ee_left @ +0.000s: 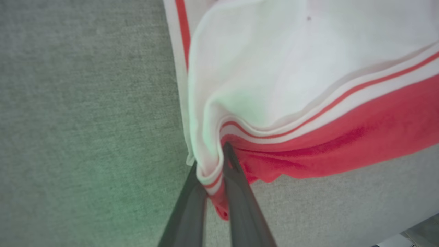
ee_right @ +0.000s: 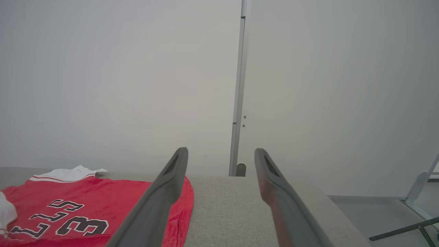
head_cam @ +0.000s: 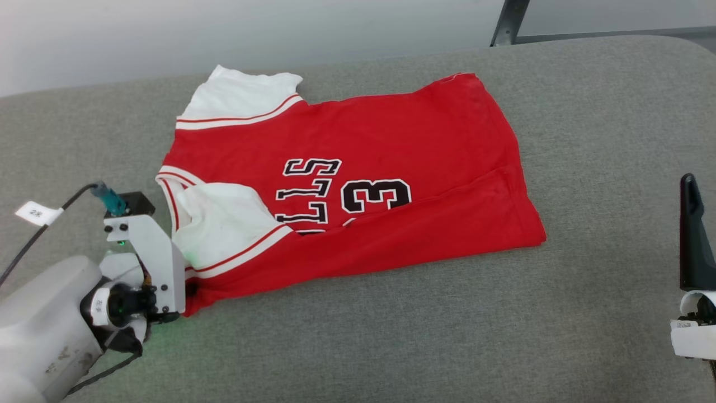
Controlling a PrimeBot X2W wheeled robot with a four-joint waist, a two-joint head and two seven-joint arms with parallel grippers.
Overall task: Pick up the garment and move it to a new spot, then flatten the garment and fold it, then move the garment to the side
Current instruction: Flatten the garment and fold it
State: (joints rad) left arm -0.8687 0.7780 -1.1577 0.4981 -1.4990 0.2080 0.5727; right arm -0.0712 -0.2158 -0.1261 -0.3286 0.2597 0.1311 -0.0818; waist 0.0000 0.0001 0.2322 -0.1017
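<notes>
The garment (head_cam: 363,168) is a red jersey with white sleeves and black lettering. It lies mostly flat on the grey padded table (head_cam: 391,336), its lower part folded over. My left gripper (ee_left: 211,156) is shut on the garment's near-left corner, where the white sleeve hem and red cloth (ee_left: 308,85) bunch between the two fingers. In the head view, the left wrist (head_cam: 145,263) covers that corner. My right gripper (ee_right: 221,150) is open and holds nothing. It hovers at the table's right side (head_cam: 691,224), well apart from the garment (ee_right: 85,206).
A cable with a white tag (head_cam: 36,212) trails from the left wrist. A metal frame leg (head_cam: 506,22) stands behind the table, and a vertical post (ee_right: 238,103) runs up the pale wall. The table's right edge (ee_right: 325,199) drops to the floor.
</notes>
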